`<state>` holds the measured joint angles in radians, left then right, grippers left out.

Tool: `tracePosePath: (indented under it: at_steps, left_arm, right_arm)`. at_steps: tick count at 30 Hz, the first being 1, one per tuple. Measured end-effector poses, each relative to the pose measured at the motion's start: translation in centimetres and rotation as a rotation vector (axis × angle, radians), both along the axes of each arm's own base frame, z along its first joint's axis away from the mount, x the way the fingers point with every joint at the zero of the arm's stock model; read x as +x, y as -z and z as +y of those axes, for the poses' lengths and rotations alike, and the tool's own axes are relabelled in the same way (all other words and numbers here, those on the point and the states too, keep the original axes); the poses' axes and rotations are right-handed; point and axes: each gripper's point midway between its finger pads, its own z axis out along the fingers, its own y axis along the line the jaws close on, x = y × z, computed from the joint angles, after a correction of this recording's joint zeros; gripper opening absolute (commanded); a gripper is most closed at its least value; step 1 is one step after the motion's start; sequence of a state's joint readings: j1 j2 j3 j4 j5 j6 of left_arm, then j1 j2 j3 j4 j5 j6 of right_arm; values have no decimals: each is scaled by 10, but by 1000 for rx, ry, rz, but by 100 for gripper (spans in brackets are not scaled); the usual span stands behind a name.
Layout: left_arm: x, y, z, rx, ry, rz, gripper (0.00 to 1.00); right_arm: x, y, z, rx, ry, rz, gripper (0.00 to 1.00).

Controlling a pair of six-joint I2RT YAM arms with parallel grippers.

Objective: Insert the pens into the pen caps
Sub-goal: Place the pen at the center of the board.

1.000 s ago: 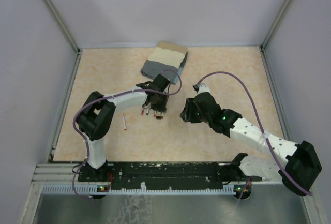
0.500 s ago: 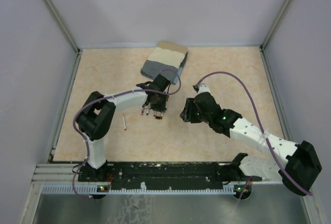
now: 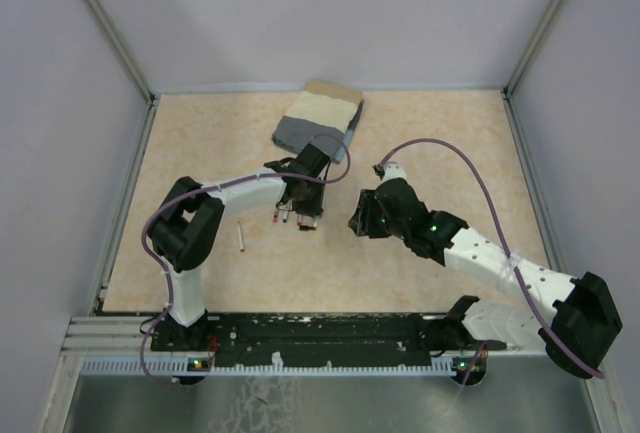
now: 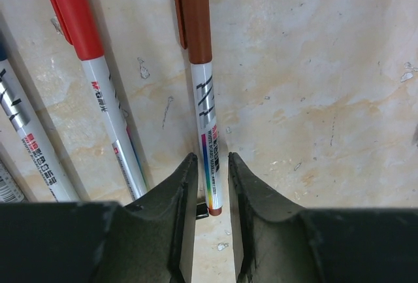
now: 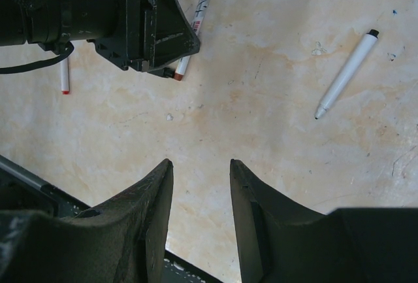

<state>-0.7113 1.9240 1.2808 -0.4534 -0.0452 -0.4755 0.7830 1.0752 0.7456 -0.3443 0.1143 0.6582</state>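
Your left arm's fingers [image 4: 176, 217] straddle the tail of the white-barrelled pen with the brown-red cap [image 4: 206, 113] — narrowly parted, a sliver of the beige mottled surface [image 4: 313, 100] showing beside it — its long axis running straight ahead. The right arm's fingers [image 5: 150, 217] hang wide, empty, farther off.

A folded grey-and-beige cloth [image 3: 318, 119] lies near the far edge of the marbled beige table [image 3: 450, 143]

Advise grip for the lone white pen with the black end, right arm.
Mid-barrel of the white plastic pen with the black end, from straight above, fingers of the right gripper set across its diagonal axis. It lies flat and alone, bare tabletop either side.
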Motion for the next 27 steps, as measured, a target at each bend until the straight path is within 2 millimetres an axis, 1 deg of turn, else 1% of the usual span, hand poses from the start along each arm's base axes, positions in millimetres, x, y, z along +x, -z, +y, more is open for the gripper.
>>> tracePosePath:
  at_steps: [2,4,11,12,17,20,27]
  left_arm:
    - [0,0,0,2,0,0,23]
    - [0,0,1,6,-2,0,21]
    - [1,1,3,12,-12,-4,20]
    - [1,1,3,12,-14,-4,21]
    - [1,0,2,3,-18,-8,32]
    - [0,-1,1,-15,-7,-18,35]
    - [0,-7,2,-11,39,-43,37]
  right_arm:
    - [0,0,0,-1,0,1,40]
    - [0,0,0,-1,0,1,40]
    - [0,0,0,0,0,0,40]
    - [0,0,0,0,-1,1,40]
    - [-1,0,1,1,-3,3,40]
    - [-1,1,0,1,-3,3,40]
    - [-1,4,1,-6,-6,13,40]
